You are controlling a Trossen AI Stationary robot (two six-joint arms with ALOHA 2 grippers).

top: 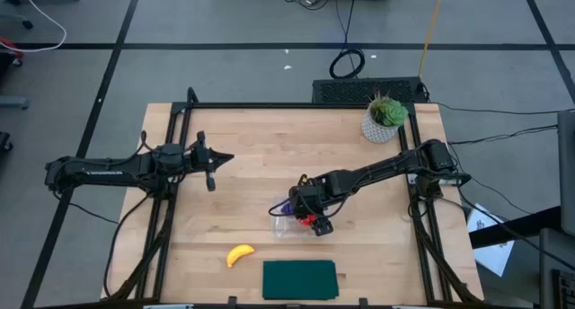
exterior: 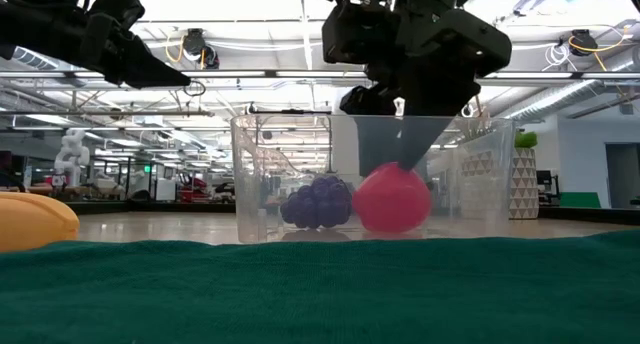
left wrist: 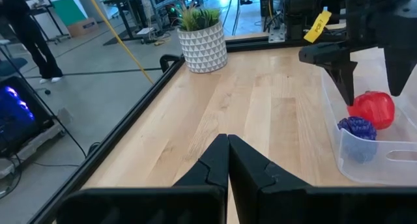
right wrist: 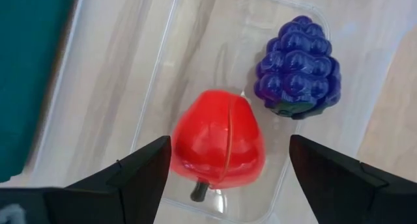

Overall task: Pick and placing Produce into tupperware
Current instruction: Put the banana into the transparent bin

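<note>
Tupperware (right wrist: 195, 68), clear, with grapes (right wrist: 298, 66) and strawberry (right wrist: 218, 142)

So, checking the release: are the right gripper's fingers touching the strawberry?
Apart. The right wrist view shows both fingers clear of the strawberry, gaps either side.

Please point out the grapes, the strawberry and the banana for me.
grapes (right wrist: 298, 66), right wrist view, middle of the purple cluster.
strawberry (right wrist: 218, 144), right wrist view, middle of the red body.
banana (top: 239, 254), high view, middle of the yellow curve.
</note>
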